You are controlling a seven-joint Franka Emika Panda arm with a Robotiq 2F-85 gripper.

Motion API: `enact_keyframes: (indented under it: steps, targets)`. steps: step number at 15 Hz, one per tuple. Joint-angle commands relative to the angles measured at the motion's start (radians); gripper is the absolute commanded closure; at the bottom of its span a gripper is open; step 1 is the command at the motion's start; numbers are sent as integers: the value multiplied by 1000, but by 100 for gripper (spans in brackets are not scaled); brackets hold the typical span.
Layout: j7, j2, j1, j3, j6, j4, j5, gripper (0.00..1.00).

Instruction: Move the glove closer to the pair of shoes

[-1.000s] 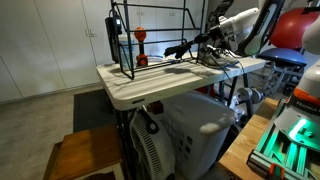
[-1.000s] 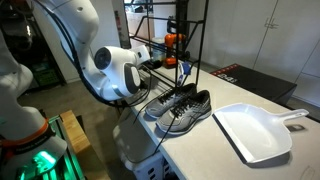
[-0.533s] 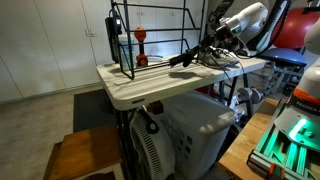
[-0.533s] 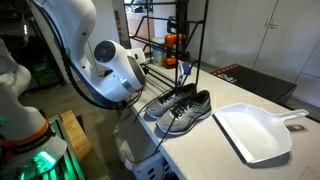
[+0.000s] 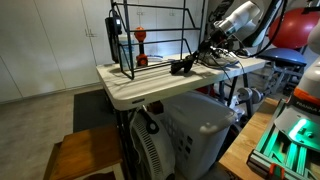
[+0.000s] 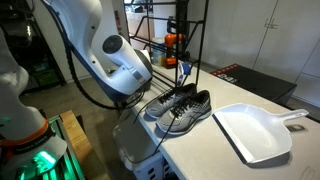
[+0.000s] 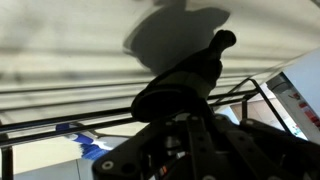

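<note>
The glove [image 5: 182, 66] is hanging limp above the white worktop [image 5: 130, 88] at centre right of an exterior view, pinched in the nearly closed gripper [image 5: 208, 50]. The wrist view is showing the glove [image 7: 185, 80] as a dark mass at centre frame. The pair of shoes [image 6: 178, 108] is sitting at centre of an exterior view, beside a white dustpan [image 6: 258, 130].

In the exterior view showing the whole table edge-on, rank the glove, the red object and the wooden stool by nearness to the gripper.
1. Glove, held in the gripper above the table.
2. Red object, farther along the tabletop.
3. Wooden stool, down on the floor.
</note>
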Motion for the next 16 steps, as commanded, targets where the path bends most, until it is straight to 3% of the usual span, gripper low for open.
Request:
enact_keyframes:
  steps: [1,5,6,11,13,14,15,16]
  targets:
    - [118,25,32,-11,-62,63,-91,70]
    - [253,-82,73,-4,-56,44,-192,43]
    - [353,-107,104,-4,-63,54,-267,34]
    - [690,-232,255,10,-279,24,-462,1]
    - [829,-290,298,50,-401,37,-543,0]
    - [841,-308,309,69,-434,42,-574,0]
    - [750,-237,279,46,-357,55,-497,0]
    - [787,-263,295,62,-392,56,-521,0]
